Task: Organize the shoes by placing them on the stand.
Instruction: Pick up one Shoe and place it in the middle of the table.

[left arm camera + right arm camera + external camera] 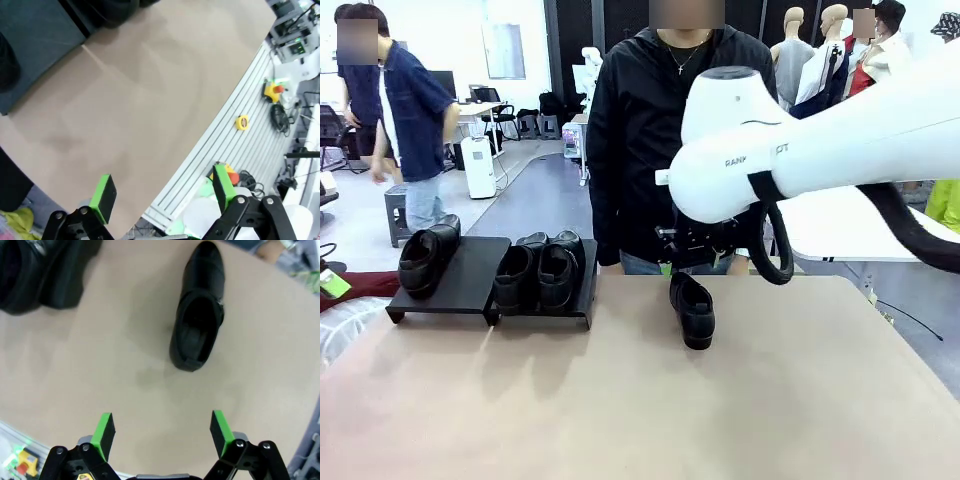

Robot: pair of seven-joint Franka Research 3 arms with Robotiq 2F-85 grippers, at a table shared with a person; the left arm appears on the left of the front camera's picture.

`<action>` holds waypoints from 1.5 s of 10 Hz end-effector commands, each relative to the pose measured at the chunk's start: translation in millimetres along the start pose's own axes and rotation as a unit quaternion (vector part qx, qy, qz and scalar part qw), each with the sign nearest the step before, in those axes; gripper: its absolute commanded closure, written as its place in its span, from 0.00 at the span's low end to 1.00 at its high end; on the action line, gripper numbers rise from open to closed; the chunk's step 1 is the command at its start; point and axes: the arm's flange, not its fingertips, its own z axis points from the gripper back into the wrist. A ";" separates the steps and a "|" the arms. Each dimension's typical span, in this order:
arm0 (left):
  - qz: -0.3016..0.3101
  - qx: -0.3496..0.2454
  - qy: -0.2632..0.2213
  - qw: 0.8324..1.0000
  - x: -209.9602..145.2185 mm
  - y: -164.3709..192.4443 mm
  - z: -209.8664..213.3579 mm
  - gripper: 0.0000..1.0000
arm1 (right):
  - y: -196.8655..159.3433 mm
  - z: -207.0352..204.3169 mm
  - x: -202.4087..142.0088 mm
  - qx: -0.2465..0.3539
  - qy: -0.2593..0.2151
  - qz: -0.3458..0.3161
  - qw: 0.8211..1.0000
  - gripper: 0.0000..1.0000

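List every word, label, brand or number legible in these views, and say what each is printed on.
"RANK" and, past a black strap, "OT": partial lettering on the white right arm in the front view; the strap covers the rest.
The shoes, the stand and the yellow tape measure off the table's edge show no readable print.

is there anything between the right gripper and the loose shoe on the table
Nothing visible: in the right wrist view only bare tabletop lies between the open right gripper and the shoe.
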 end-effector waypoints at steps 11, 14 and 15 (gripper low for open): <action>0.005 0.007 -0.002 1.000 -1.6 -1.6 -1.2 0.00 | 8.9 -151.8 80.2 0.038 0.063 -0.049 0.996 0.00; 0.005 0.007 -0.002 1.000 -1.6 -1.6 -1.2 0.00 | 4.4 -176.7 86.4 0.011 0.044 -0.073 0.996 0.00; 0.005 0.007 -0.002 1.000 -1.6 -1.6 -1.2 0.00 | 3.4 -178.0 85.5 0.015 0.047 -0.080 0.996 0.00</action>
